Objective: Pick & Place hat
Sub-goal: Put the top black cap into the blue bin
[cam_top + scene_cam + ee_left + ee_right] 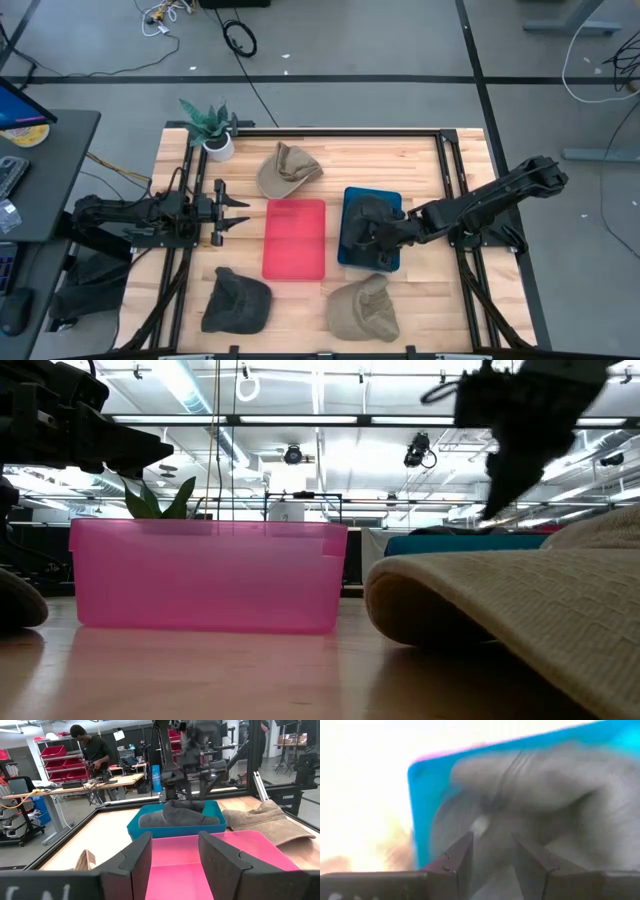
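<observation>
Over the blue bin (349,200) on the table's right half, the right gripper (372,232) hangs just above a grey hat (368,213) that lies inside it. Its two dark fingers (460,862) stand parted with a gap between them, holding nothing, and point down at the crumpled grey fabric (545,795). That hat is soft and folded on itself, its crown rising above the bin's rim (150,827) in the left wrist view.

Just left of the blue bin sits the pink bin (295,238), the two separated by a strip of bare table along their long sides. A bare strip of wooden table (440,300) runs on the right, between the blue bin and the black frame rail (462,200). The near edge is crowded: a tan hat (363,308) lies just in front of the blue bin and a dark hat (236,300) sits toward the left front corner. Another tan hat (286,168) rests beyond the pink bin, near a potted plant (212,128) (at the far left corner).

The left gripper (238,213) waits left of the pink bin, fingers (135,857) apart and empty.
</observation>
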